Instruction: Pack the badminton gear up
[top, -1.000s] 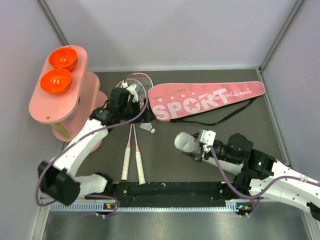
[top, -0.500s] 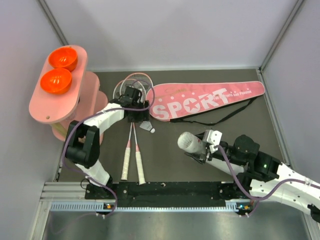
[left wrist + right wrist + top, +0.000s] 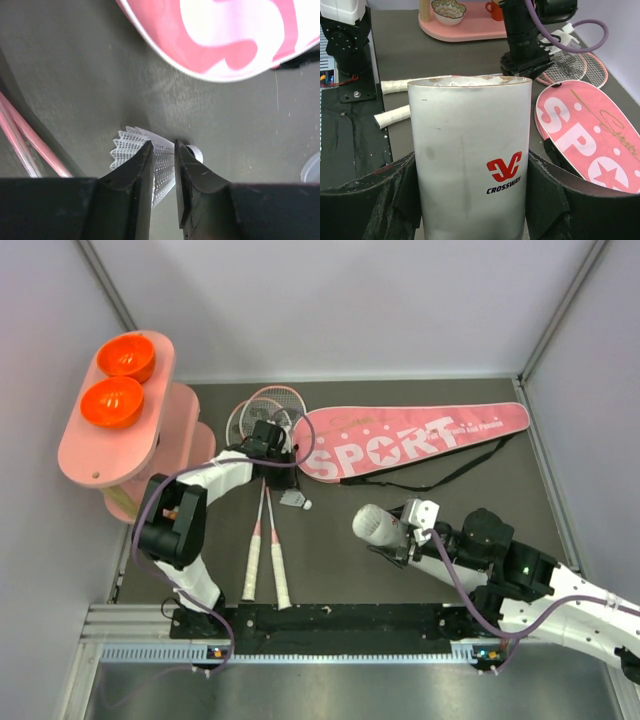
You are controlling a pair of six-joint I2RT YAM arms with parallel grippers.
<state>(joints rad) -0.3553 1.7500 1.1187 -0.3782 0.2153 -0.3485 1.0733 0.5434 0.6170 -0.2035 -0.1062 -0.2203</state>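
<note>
Step in hand (judged): pick up the loose shuttlecock (image 3: pixel 127 145) for loading into the tube (image 3: pixel 470 120).
Left claw (image 3: pixel 163 147): narrow. Its two fingers are over the feather skirt, just behind the cork. They appear to touch it.
Right claw (image 3: pixel 471 170): clamped on the tube, held clear of the desk (image 3: pixel 340 570), with one end pointing toward the left claw.
Shuttlecock position: under the left claw's fingers, resting on the desk.
Risk 1, crushed feathers: the pinch lies on the soft skirt, not the cork. Too much squeeze will bend the feathers.
Risk 2, slip: the tapered skirt can slide out during a lift. The cork end is heavier and may swing down.
Risk 3, snag: the rackets (image 3: pixel 266 515) lie just left of the left claw. A sideways drift can hook a shaft.
Risk 4, missed insertion: the tube mouth must line up with the cork. That end is open.
Bag (image 3: pixel 410 445): flat on the desk beyond the left claw and to its right, with its strap (image 3: pixel 470 470) trailing toward the right claw.
Stand (image 3: pixel 120 455) with bowls (image 3: pixel 112 400): well to the left of the left claw, clear of the work.
</note>
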